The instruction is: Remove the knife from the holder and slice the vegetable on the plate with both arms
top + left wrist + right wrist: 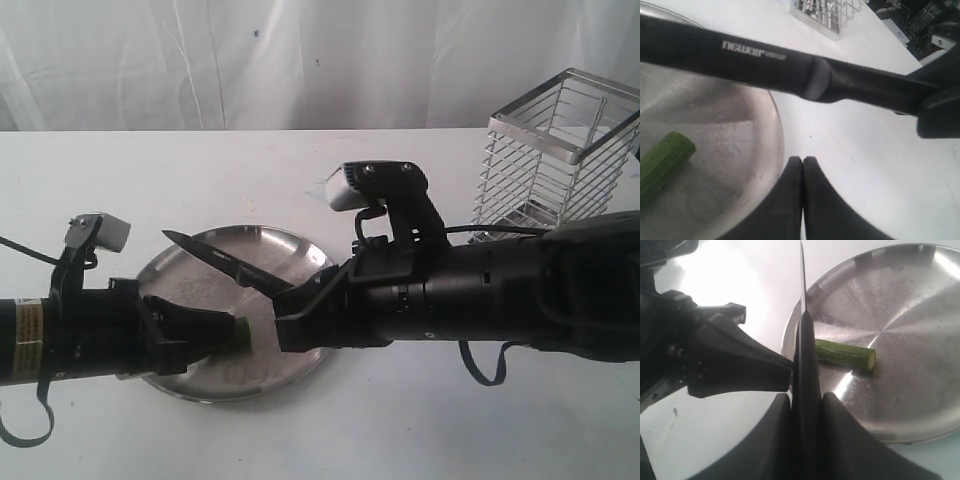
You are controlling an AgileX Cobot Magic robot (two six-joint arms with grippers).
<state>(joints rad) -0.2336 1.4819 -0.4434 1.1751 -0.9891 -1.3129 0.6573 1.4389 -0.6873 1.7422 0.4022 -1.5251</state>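
Right wrist view: my right gripper (807,405) clamps knife (805,355) handle, blade over plate (920,410). Green vegetable (845,354) mid-frame on plate: probably light, slick, rolls easy, so pin away from cut face. My left gripper (802,172) closed, empty.

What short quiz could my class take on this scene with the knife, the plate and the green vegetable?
1. True or false: the wire holder stands upright on the table, off the plate.
2. What holds the knife? A. the wire holder B. the right tool C. the left tool
3. Fill the gap: beside the vegetable, the left tool is ____ (open or shut).

Key: 1 true. 2 B. 3 shut.
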